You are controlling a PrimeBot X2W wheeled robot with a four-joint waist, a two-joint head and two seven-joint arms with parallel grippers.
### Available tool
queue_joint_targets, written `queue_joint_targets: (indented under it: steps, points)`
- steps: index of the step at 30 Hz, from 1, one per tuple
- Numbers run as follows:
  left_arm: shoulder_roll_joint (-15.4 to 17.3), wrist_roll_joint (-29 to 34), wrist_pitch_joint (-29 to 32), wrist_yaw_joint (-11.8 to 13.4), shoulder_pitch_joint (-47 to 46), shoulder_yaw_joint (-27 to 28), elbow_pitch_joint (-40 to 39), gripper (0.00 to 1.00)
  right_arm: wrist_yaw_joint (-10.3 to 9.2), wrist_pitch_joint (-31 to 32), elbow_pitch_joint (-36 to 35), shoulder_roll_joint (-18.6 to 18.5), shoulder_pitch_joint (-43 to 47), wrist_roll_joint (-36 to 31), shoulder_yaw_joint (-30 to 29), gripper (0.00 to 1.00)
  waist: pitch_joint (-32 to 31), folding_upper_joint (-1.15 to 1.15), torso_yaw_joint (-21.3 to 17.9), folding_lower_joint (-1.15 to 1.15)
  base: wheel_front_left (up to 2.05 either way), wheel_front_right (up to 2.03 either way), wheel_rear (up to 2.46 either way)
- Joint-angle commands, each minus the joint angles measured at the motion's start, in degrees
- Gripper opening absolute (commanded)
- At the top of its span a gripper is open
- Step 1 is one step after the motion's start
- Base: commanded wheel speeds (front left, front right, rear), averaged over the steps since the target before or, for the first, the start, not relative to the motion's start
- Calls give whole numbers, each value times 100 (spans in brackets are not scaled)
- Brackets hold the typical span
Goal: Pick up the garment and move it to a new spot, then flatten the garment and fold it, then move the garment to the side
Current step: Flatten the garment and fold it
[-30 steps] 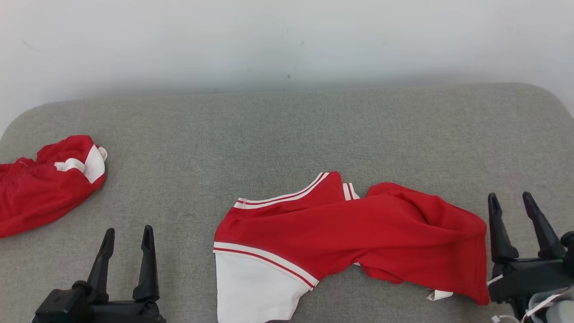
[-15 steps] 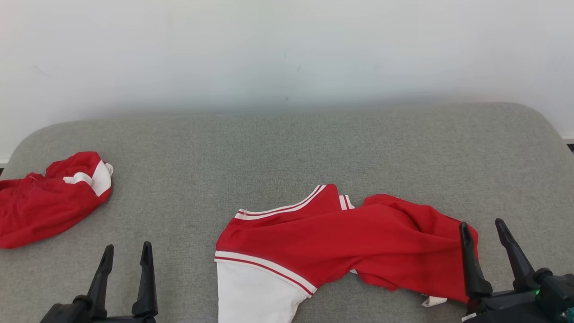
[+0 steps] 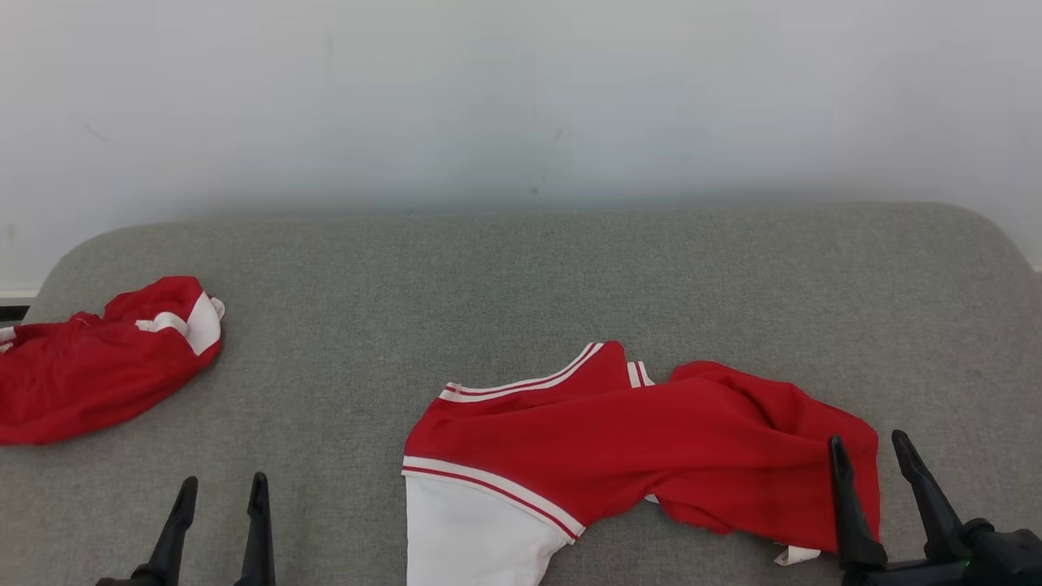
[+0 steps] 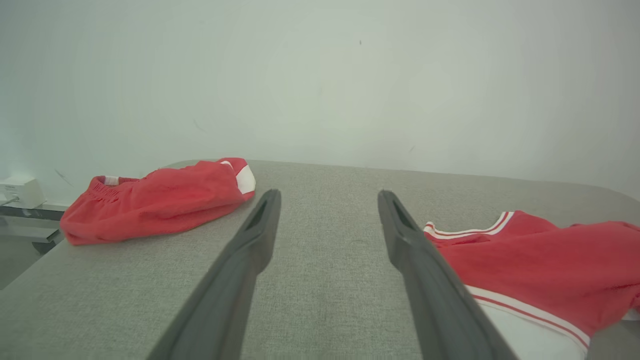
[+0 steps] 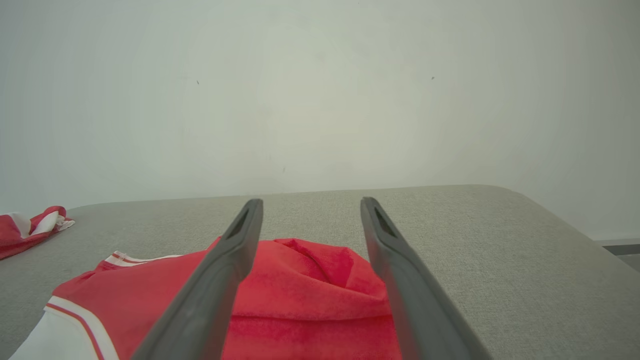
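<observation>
Grey padded surface (image 3: 521, 277), white wall (image 3: 521, 98) behind. Head view: red-and-white garment (image 3: 651, 439) crumpled centre-right; second red garment (image 3: 98, 366) far left. Left gripper (image 3: 225, 480) wide apart, empty; right gripper (image 3: 868, 439) wide apart, empty, at the garment's right end. Left wrist view: fingers (image 4: 250, 250) over bare surface. Right wrist view: fingers above the garment's bunched end.

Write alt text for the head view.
A crumpled red jersey with white striped trim lies on a grey fabric surface; a second red garment sits far left. The open left claw and right claw rise from below.
</observation>
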Motion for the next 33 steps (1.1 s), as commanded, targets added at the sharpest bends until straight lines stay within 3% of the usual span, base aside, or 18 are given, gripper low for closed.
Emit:
queue_joint_targets:
  steps: [1, 14, 33]
  points:
    - [27, 61, -4, 10, 53, -2, 0, 100, -15, -3, -3, 13, 53, -45, -13, 100, -1, 0, 9, 0, 0, 0, 0]
    - [-36, -99, -5, 10, -17, -71, 41, 100, -15, -3, 187, 6, 8, 0, -49, 100, 53, 0, 23, 0, 0, 0, 0]
    - [90, -779, -5, 11, -427, -2019, 1679, 100, -15, -3, 1918, -63, -172, -17, -639, 100, 574, 0, -74, 0, 0, 0, 0]
